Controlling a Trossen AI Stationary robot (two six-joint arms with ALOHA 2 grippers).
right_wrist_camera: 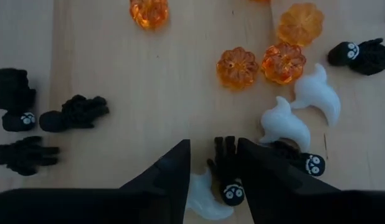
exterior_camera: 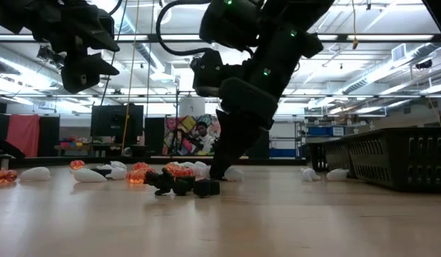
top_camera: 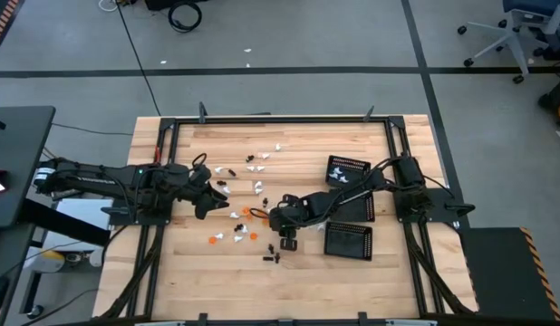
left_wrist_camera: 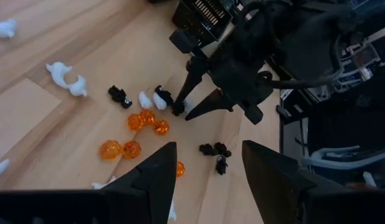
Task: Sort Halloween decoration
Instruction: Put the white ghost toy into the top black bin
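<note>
Bare wood lies open all round the scattered Halloween decoration [top_camera: 248,195] left of the black mesh trays [top_camera: 348,206], where the right gripper [right_wrist_camera: 212,163] reaches steeply down, fingers narrowed around a black skeleton [right_wrist_camera: 227,171], while the left gripper [left_wrist_camera: 208,167] hovers open, empty.

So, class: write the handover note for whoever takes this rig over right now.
Right gripper: down at the table, fingers either side of a black trinket, closing, grip not confirmed.
Left gripper: open, empty, hovering over the pile.
Trinkets: white, orange and black, mostly scattered mid-table.
Mesh trays: on the right side; some white pieces show in one.
Left: nearly all the sorting.
</note>
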